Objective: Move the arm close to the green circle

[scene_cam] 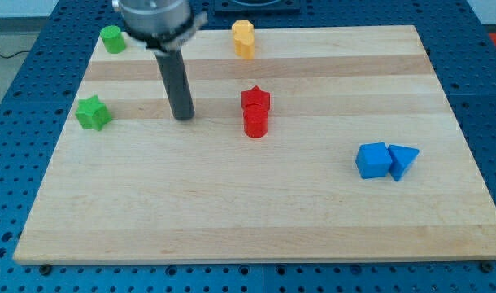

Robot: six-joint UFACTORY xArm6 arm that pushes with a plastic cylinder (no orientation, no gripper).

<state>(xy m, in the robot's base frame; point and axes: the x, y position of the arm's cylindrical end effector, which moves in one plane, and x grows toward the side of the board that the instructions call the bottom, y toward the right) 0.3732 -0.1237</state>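
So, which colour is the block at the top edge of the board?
Yellow, seen in the camera view.

Pale wooden board (256, 220) on blue pegboard, red star block (255, 99) near its middle touching red cylinder (255, 123) just below, yellow block (243, 38) above the star, green cylinder (112, 39) and green star (93, 112) far left, blue cube (372, 160) touching blue triangle (402, 160) lower right.

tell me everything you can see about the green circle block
The small green round block looks like matte painted wood or plastic, a short cylinder standing flat on the pale wooden board near its top-left corner in the view. Nothing touches it. My tip sits below and to its right, well apart.
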